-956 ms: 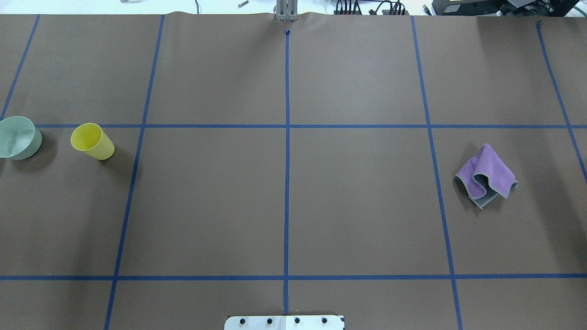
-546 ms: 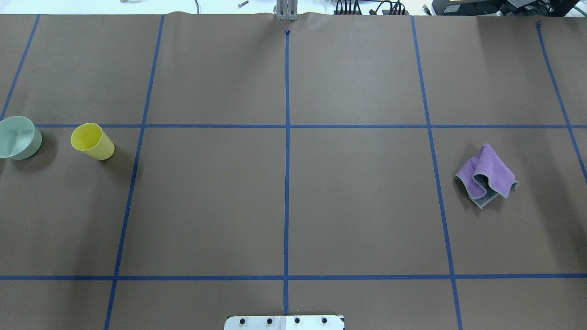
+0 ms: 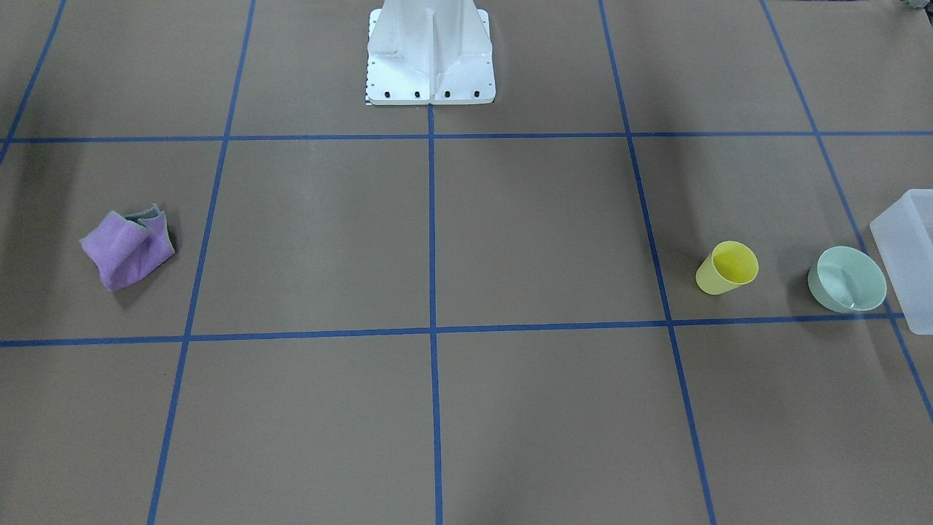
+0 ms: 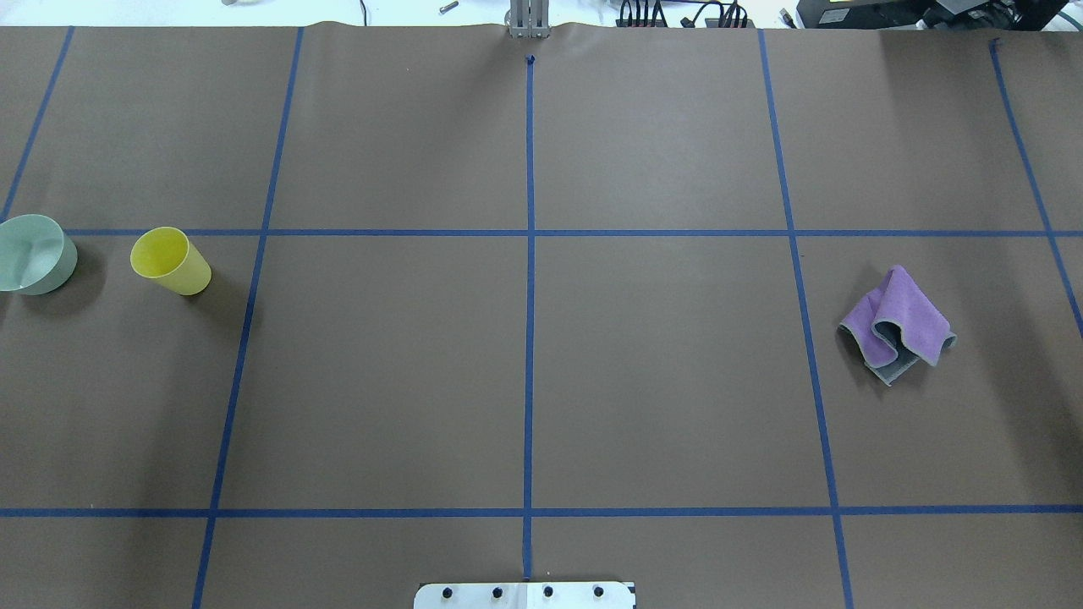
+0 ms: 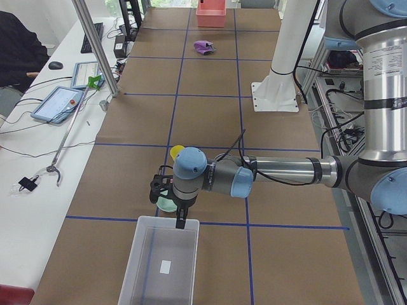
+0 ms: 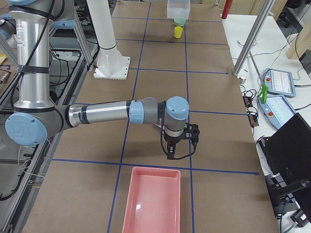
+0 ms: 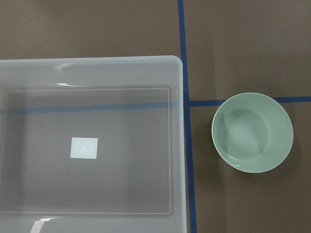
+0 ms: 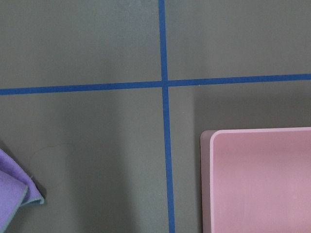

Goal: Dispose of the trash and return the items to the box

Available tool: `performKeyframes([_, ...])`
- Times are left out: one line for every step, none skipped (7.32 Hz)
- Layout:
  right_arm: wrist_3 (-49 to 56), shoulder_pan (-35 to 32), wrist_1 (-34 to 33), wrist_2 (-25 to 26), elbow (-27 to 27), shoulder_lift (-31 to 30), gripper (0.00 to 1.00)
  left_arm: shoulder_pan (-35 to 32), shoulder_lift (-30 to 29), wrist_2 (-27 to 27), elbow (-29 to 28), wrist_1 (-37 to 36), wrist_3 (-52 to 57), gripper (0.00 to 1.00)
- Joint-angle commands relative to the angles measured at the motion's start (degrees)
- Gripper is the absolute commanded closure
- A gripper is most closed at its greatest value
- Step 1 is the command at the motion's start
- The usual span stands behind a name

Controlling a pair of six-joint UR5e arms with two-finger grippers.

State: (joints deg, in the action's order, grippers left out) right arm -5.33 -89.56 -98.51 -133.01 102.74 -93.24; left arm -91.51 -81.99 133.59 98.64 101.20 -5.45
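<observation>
While the left end effector [image 5: 178, 215] hovers above the box [image 7: 178, 145] wall, its grip state impossible to tell, the mint-green bowl [image 7: 252, 132] stands upright on the counter [image 7: 97, 24] just below and beside it, near the box, not touching. Handling advised: straddle one thin bowl side, pinch gently, lift clear of the wall, release low inside; smooth plastic may slip.

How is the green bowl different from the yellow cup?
The bowl is pale mint green; the cup is yellow. The bowl is wide and low; the cup is narrower and taller. The bowl sits right beside the clear box; the cup stands farther from it. Both are upright, empty and on the brown table.
</observation>
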Motion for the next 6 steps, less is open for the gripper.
performKeyframes([-0.7,0.0,-0.1,-0.3,0.3,0.2,0.0,0.0,-0.6,0.1,0.6,0.2,-3.8,0.01])
performKeyframes([-0.4,0.0,0.0,-0.4,0.2,0.2,0.0,0.0,-0.6,1.2,0.7,0.1,-4.5,0.01])
performKeyframes([-0.2,0.4,0.0,-0.3,0.2,0.1,0.0,0.1,-0.6,2.0,1.6,-0.2,-4.7,0.01])
performKeyframes([-0.7,2.2,-0.1,0.1,0.2,0.2,0.0,1.1,-0.8,2.8,3.7,-1.1,-7.6,0.01])
performKeyframes([-0.8,2.7,-0.1,0.1,0.0,0.2,0.0,6.1,-1.1,2.6,7.3,-1.3,-18.0,0.01])
performKeyframes([-0.8,2.7,-0.1,-0.3,0.0,0.3,0.0,9.0,-2.3,2.8,8.5,-0.3,-27.6,0.01])
